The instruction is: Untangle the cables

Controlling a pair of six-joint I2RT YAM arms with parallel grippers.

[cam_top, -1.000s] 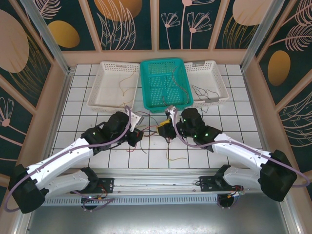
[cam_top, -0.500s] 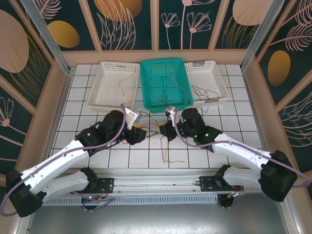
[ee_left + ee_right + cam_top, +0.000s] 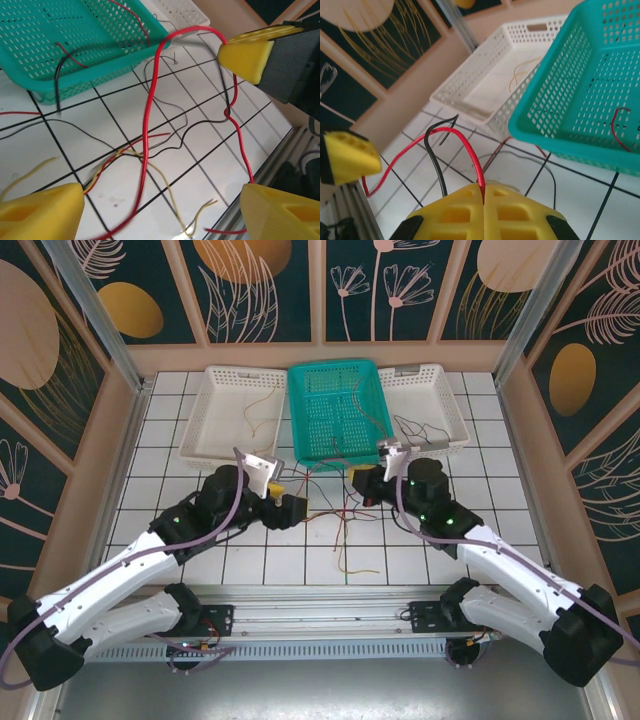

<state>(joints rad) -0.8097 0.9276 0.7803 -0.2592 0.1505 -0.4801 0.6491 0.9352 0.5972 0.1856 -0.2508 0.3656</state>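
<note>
The cables (image 3: 335, 510) lie as a loose tangle of red, black and yellow wires on the white tiles between my two grippers. My right gripper (image 3: 483, 196) is shut on a red cable (image 3: 465, 145), which arches up and runs left; a black cable (image 3: 434, 160) rises beside the fingers. In the top view the right gripper (image 3: 363, 487) sits just in front of the teal basket. My left gripper (image 3: 160, 215) stands open above the tangle, the red cable (image 3: 146, 115) hanging between its fingertips (image 3: 40, 215). A yellow cable (image 3: 170, 190) and a black cable (image 3: 200, 125) lie flat below. The left gripper (image 3: 292, 508) is to the left of the tangle.
A teal basket (image 3: 335, 368) holding a few thin wires stands at the back, between a white basket (image 3: 220, 435) on the left and another white basket (image 3: 437, 390) on the right, each with wires inside. A metal rail (image 3: 320, 595) runs along the near edge.
My right gripper has moved back and to the right toward the teal basket, drawing the red cable up with it. The left gripper has shifted slightly right and back.
</note>
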